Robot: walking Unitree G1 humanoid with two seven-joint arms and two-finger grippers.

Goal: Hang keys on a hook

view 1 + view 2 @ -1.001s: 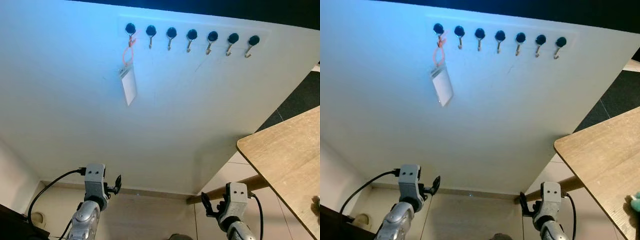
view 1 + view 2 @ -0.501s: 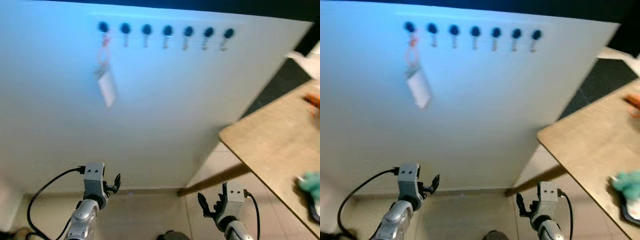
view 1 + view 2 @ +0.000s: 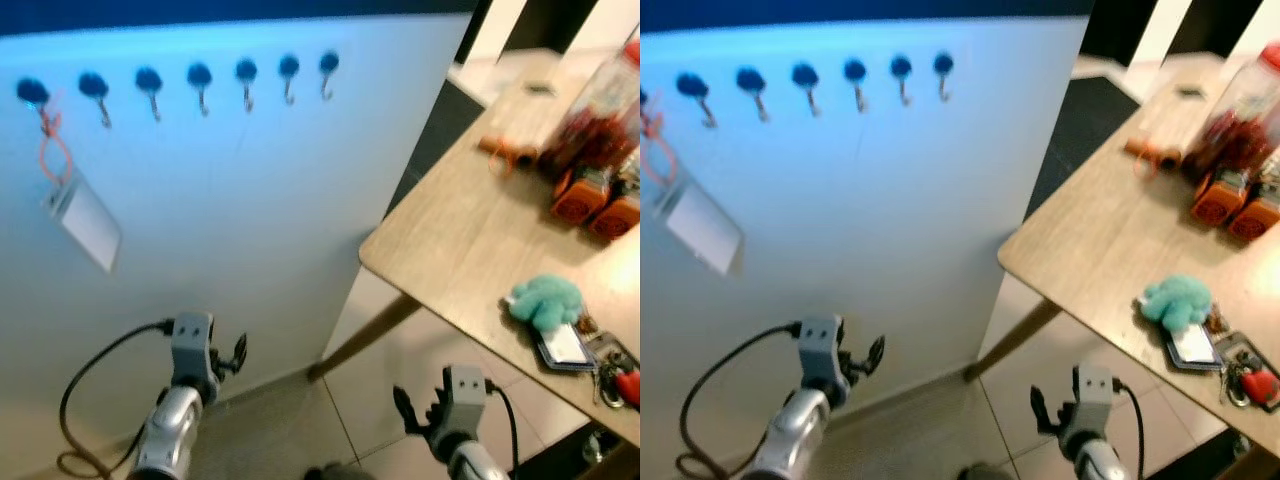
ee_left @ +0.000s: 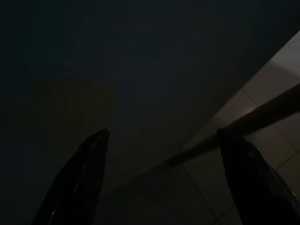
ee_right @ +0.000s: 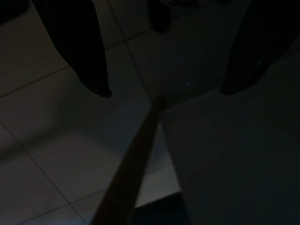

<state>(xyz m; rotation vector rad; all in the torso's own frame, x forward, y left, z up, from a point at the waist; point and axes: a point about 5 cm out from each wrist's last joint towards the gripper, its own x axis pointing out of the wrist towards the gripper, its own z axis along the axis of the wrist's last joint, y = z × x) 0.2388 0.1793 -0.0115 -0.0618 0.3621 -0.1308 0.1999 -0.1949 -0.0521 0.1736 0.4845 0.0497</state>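
keys (image 3: 612, 372) lie at the near edge of the wooden tabletop (image 3: 470, 250), down at about 4 o'clock in our head view, a bunch with a red fob just beside a teal plush toy (image 3: 545, 300) and a small card pouch (image 3: 564, 345). we judge they sit there simply because nobody has picked them up yet. the row of hooks (image 3: 200, 78) runs along the top of the white wall panel (image 3: 230, 220) at about 10 o'clock, high so things can dangle free; the hook at the robot's left end already carries a badge on an orange lanyard (image 3: 80, 205). our left gripper (image 3: 238, 352) and right gripper (image 3: 410, 410) both hang low over the tiled floor (image 3: 370, 400), fingers spread apart and empty, so we judge that reaching the tabletop comes first. orange-and-black objects stand farther back, at about 2 o'clock.
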